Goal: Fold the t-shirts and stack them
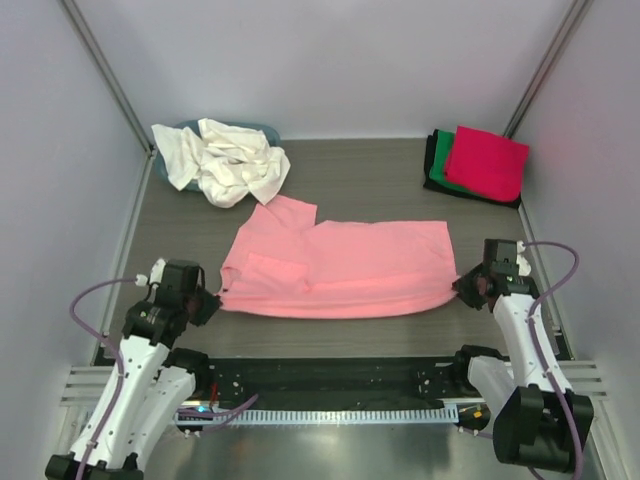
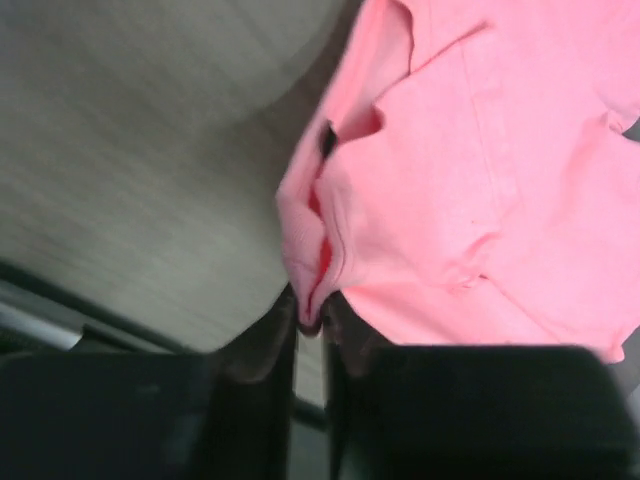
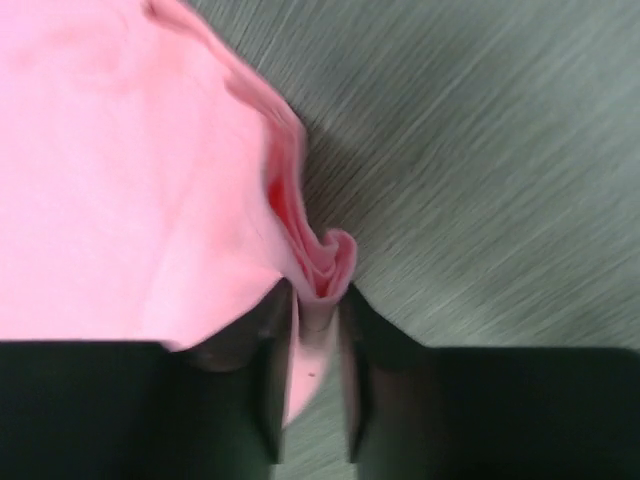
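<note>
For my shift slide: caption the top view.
The left pincer and right pincer pinch opposite ends of the salmon pink t-shirt on the table.

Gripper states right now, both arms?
Left gripper: closed, pinching the left end of the pink t-shirt.
Right gripper: closed on a bunched fold at the same shirt's right end.

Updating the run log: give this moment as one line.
left gripper: shut on pink t-shirt, left end | right gripper: shut on its right end | shirt: spread on table
</note>
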You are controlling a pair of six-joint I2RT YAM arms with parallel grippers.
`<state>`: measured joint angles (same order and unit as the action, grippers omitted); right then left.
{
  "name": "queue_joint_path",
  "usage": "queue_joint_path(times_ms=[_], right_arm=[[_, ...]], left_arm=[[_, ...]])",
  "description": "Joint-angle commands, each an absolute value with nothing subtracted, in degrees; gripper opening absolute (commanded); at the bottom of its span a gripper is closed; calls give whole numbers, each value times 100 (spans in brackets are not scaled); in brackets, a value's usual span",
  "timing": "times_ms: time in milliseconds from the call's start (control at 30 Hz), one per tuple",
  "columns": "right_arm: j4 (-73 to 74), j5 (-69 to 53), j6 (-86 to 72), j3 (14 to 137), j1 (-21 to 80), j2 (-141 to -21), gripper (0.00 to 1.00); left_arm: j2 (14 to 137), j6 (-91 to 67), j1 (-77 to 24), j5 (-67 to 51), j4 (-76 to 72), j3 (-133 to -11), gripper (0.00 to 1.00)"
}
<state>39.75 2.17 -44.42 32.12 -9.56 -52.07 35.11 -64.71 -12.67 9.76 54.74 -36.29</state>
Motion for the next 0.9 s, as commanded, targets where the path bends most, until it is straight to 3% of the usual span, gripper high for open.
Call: queue_joint_path(times_ms=[0, 33, 67, 100, 133, 167, 200, 433, 567, 867], right_arm=[[4175, 264, -5035, 3296, -984, -4677, 38], [4210, 246, -5062, 3313, -976, -4528, 71], [4332, 237, -5089, 3331, -984, -4483, 85], [4385, 211, -5106, 3357, -984, -4439, 94], [4412, 167, -5115, 3375, -984, -4404, 100], [4499, 123, -5054, 3445, -976, -4342, 100], [4552, 114, -5054, 3498, -984, -4307, 100], [4975, -1237, -5149, 4595, -984, -3710, 100], [4895, -2267, -6447, 5587, -836, -3682, 100], [6380, -2214, -7549, 9902, -773, -4972, 100]], left_arm=[[2693, -7057, -1213, 661, 6633, -3534, 16], [2515, -7092, -1213, 590, 6740, -3542, 28], [2314, -7093, -1222, 528, 6802, -3551, 44], [1990, -7101, -1213, 493, 6925, -3577, 63], [1838, -7119, -1213, 483, 7004, -3716, 73], [1646, -7058, -1222, 501, 7048, -3935, 89], [1644, -6988, -1222, 501, 7075, -3937, 93], [2188, -6268, -1222, 1177, 7076, -5150, 97], [2670, -6012, -1213, 1309, 6348, -5291, 97], [3479, -5959, -1213, 1318, 4923, -4676, 95]])
